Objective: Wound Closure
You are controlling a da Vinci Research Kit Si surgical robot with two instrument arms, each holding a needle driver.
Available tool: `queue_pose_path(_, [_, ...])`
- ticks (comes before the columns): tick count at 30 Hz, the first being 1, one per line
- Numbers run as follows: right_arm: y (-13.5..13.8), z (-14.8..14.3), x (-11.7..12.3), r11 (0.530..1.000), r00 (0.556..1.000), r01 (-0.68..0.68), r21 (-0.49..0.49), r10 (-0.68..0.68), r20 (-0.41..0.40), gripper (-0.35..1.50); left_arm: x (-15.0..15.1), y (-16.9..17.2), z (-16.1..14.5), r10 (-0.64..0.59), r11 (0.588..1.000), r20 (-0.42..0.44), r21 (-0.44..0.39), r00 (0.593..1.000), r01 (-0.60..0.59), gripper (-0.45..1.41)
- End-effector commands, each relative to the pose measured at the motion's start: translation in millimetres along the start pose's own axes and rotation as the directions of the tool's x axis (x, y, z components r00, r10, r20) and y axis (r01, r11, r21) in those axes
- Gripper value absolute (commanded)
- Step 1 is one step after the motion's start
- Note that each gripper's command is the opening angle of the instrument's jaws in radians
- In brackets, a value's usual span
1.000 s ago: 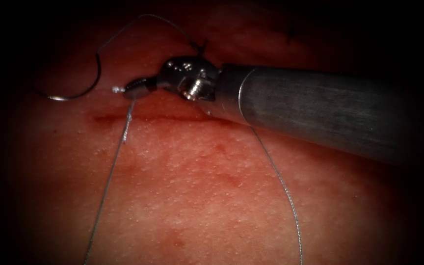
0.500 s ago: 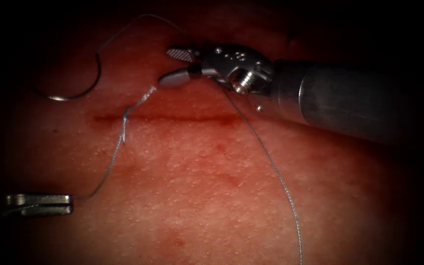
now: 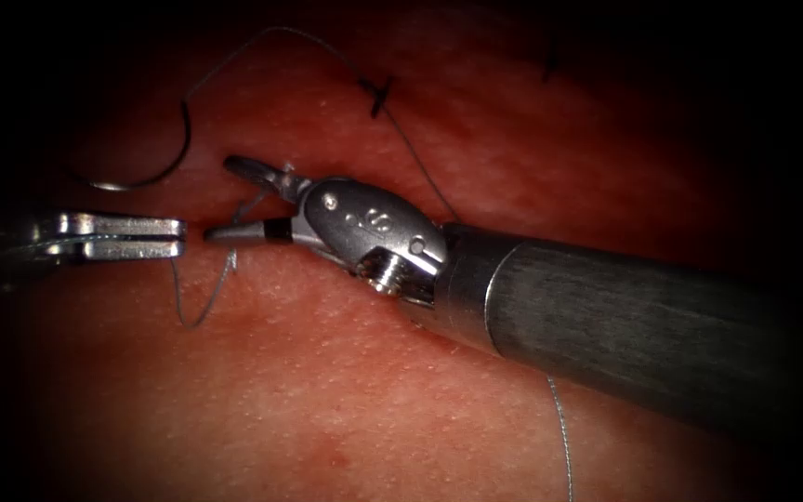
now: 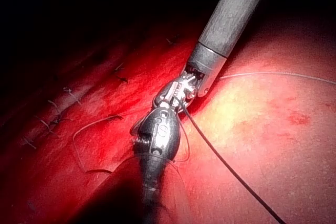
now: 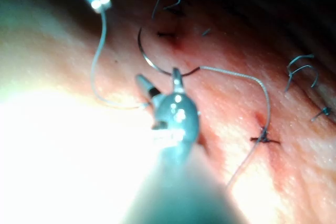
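Over the tissue (image 3: 346, 390), right hand (image 3: 234, 200) open, empty, left hand (image 3: 155, 237) gripping thread (image 3: 199, 311), needle (image 3: 155, 158) lying free.

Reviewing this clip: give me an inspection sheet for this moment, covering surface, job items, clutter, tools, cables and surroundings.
Surface: tissue, with red fluid along the cut.
Job's things: needle lies free on the tissue at upper left, held by neither tool; thread loops below the tool tips; a finished stitch sits above.
Clutter: cut thread ends at older stitches.
Grippers: left tool shut on the thread; right tool jaws open, holding nothing, astride the thread.
Cables: nothing seen.
Surroundings: dark, nothing seen.
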Motion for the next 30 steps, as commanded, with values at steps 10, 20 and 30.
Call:
queue_pose_path(10, [-4.1,3.4,-1.8,0.993,0.995,0.047,0.104,-0.038,-0.092,-0.35,-4.0,-7.8,4.9,-0.038,0.999,-0.060,-0.032,0.997,0.036,-0.45])
queue_pose_path(20, [-5.4,3.0,-0.7,0.987,0.983,0.060,0.148,-0.033,-0.182,-0.35,-10.5,-12.0,4.8,-0.019,1.000,0.005,0.017,1.000,0.019,-0.45])
queue_pose_path(30, [-3.4,0.6,0.8,0.989,0.916,0.027,0.145,0.034,-0.399,-0.35,-15.5,-10.9,4.0,-0.040,0.999,0.017,0.013,0.999,0.039,-0.45])
